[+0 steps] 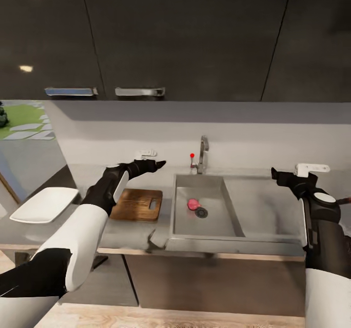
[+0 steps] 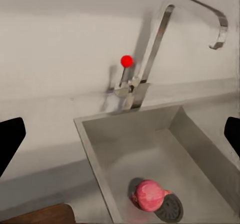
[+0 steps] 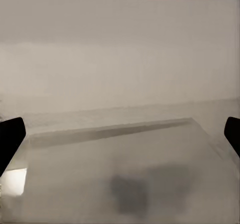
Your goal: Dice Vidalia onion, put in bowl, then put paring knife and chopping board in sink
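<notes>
room: kitchen, glossy black upper cabinets (image 1: 185, 35), pale wall, wood-plank floor (image 1: 195, 318) at 6 o'clock
countertop (image 1: 131, 230): matte light grey, thin edge
sink (image 1: 214, 230): rectangular grey steel basin, flat drainboard at 3 o'clock, angular chrome tap (image 1: 202, 153) with red dot
onion (image 2: 149, 195): pinkish, round, in the basin touching the round drain (image 2: 169, 209)
chopping board (image 1: 138, 204): dark-brown wood, slot handle, just left of sink
bowl (image 1: 45, 204): white, shallow, rounded square, 9 o'clock
left gripper (image 1: 157, 164): fingers apart, empty, above the board's far edge
right gripper (image 1: 277, 175): fingers apart, empty, over drainboard
</notes>
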